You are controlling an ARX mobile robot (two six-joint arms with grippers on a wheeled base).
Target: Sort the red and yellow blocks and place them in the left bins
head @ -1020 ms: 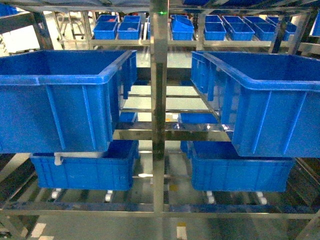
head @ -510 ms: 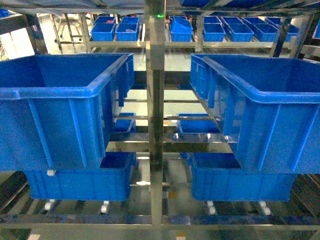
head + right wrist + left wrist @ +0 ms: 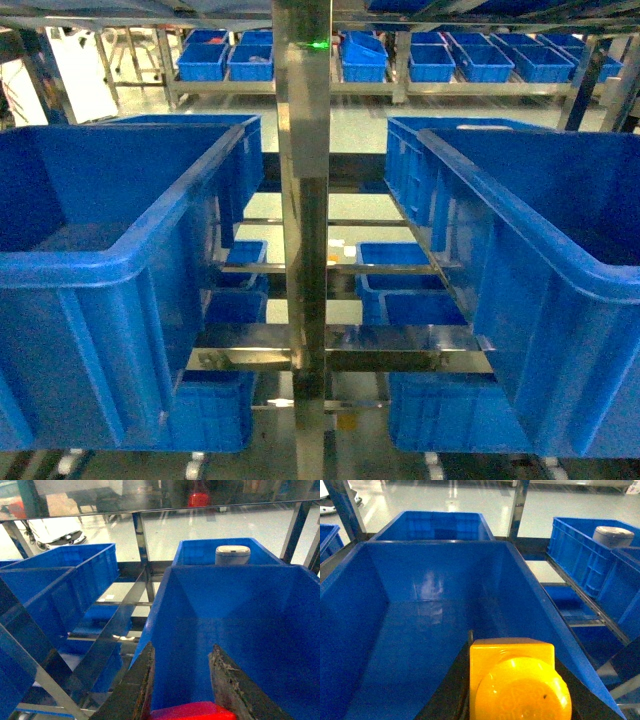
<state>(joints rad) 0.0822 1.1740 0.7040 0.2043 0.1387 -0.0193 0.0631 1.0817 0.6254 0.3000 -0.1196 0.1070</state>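
Two blocks are riding in the robot's hands, one each. The left hand (image 3: 512, 690) is pinching the orange-yellow brick (image 3: 517, 680) at the bottom centre of the left wrist frame, directly above the open interior of the left blue crate (image 3: 420, 625), whose floor is showing bare. The right hand (image 3: 182, 690) is gripping the red block (image 3: 192, 711), of which only the top edge is peeking in at the bottom of the right wrist frame, between two dark fingers (image 3: 227, 680); it is hanging over the right blue crate (image 3: 240, 610), not a left one.

From the head camera, neither hand is showing: the left crate (image 3: 110, 270) and right crate (image 3: 540, 280) are flanking a steel rack post (image 3: 305, 200).

Risk, as I judge it, is low: releasing the red block where it hangs would be dropping it into the right-side crate below it. Carrying it across would mean clearing the post and both thick rims, where a knock could be jarring the block loose between the shelves.
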